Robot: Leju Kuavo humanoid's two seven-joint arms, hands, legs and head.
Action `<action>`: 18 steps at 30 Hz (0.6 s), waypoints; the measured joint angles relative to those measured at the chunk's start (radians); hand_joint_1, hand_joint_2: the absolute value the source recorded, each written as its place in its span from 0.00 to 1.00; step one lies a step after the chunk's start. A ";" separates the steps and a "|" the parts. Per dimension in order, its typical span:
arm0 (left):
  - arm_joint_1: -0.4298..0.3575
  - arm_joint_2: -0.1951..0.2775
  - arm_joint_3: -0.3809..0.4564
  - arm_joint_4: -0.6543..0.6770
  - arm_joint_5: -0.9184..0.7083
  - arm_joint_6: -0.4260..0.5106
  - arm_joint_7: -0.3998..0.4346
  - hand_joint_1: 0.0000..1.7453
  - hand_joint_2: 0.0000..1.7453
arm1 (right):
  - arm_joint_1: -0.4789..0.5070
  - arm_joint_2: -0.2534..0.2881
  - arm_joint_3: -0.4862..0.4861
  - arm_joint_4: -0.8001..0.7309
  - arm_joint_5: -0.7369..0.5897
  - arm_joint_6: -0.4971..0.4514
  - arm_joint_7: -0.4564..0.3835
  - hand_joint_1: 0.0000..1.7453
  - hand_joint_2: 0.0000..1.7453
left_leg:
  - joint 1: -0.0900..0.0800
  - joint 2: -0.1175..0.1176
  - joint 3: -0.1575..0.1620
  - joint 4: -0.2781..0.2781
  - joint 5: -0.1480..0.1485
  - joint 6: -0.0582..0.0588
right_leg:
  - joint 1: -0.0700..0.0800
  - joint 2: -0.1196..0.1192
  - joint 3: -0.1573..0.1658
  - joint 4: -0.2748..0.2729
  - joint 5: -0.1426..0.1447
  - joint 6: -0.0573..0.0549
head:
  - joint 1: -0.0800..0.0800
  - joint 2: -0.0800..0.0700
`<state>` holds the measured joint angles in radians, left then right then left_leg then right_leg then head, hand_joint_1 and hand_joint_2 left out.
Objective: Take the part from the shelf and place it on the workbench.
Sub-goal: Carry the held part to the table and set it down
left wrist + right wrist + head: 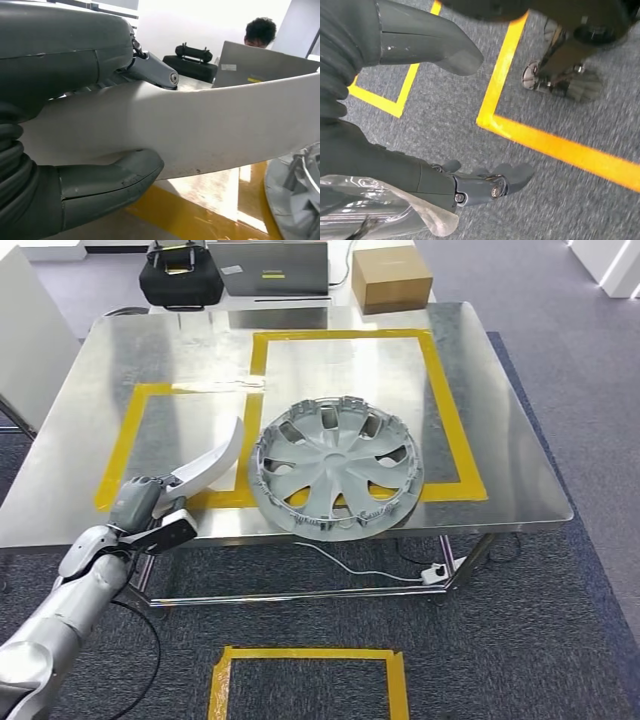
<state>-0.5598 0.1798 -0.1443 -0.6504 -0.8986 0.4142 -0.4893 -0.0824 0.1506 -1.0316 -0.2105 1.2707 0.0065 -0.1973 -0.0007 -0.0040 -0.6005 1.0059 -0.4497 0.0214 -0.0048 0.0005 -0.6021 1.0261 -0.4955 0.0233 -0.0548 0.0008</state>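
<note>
Nearest, the left robot hand (147,505) grips the curved white part (211,462) over the near edge of the surface (498,455), just beside the hubcap (336,465); fetched already, it looks unreleased, while the right robot hand (471,185) hangs empty, fingers apart.

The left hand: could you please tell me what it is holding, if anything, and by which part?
The left hand holds the long white curved part by its near end, thumb on one face and fingers on the other.
</note>
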 joint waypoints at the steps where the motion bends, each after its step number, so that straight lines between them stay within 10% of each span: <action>1: -0.001 0.000 -0.002 0.001 0.002 0.001 0.000 1.00 1.00 | 0.000 -0.001 0.000 0.000 0.000 0.000 0.000 0.00 1.00 | 0.003 0.000 0.003 -0.005 0.003 0.004 | 0.000 0.000 -0.015 0.031 -0.020 0.005 | 0.001 0.000; 4: -0.001 -0.001 -0.004 0.006 0.009 0.008 0.004 1.00 1.00 | 0.002 -0.002 0.000 0.000 0.000 0.001 0.000 0.00 1.00 | 0.005 0.001 0.004 -0.007 0.004 0.010 | -0.006 0.000 -0.102 0.206 -0.099 0.018 | 0.003 0.000; 6: 0.001 -0.001 -0.005 0.012 0.010 0.017 0.009 1.00 1.00 | 0.004 -0.002 0.000 0.000 0.000 0.000 0.000 0.00 1.00 | 0.005 0.001 0.004 -0.006 0.004 0.010 | -0.009 0.000 -0.124 0.245 -0.093 0.024 | 0.003 0.000; 11: -0.004 0.021 -0.006 0.026 0.006 0.037 0.027 1.00 1.00 | 0.003 -0.008 -0.001 0.000 0.000 0.000 0.000 0.00 1.00 | 0.004 0.000 -0.004 0.017 -0.007 -0.012 | -0.015 0.004 0.002 0.006 0.010 0.020 | 0.004 0.000; 15: -0.015 0.057 -0.006 0.047 -0.002 0.033 0.041 1.00 1.00 | 0.006 -0.007 -0.001 0.000 0.002 0.001 0.000 0.00 1.00 | 0.006 0.000 -0.009 0.031 -0.019 -0.030 | -0.015 0.006 0.006 0.000 0.009 -0.007 | 0.004 0.000; 18: -0.023 0.076 -0.005 0.060 -0.003 0.031 0.039 1.00 1.00 | 0.005 -0.008 -0.002 0.000 0.003 0.000 0.000 0.00 1.00 | 0.008 0.001 -0.071 0.178 -0.101 -0.042 | -0.016 0.004 0.006 -0.002 0.010 -0.021 | 0.001 0.000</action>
<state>-0.5827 0.2557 -0.1491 -0.5908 -0.9016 0.4453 -0.4501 -0.0772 0.1431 -1.0332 -0.2106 1.2741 0.0068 -0.1976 0.0075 -0.0032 -0.6719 1.1834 -0.5510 -0.0210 -0.0212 0.0043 -0.5959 1.0245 -0.4852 0.0024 -0.0536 0.0008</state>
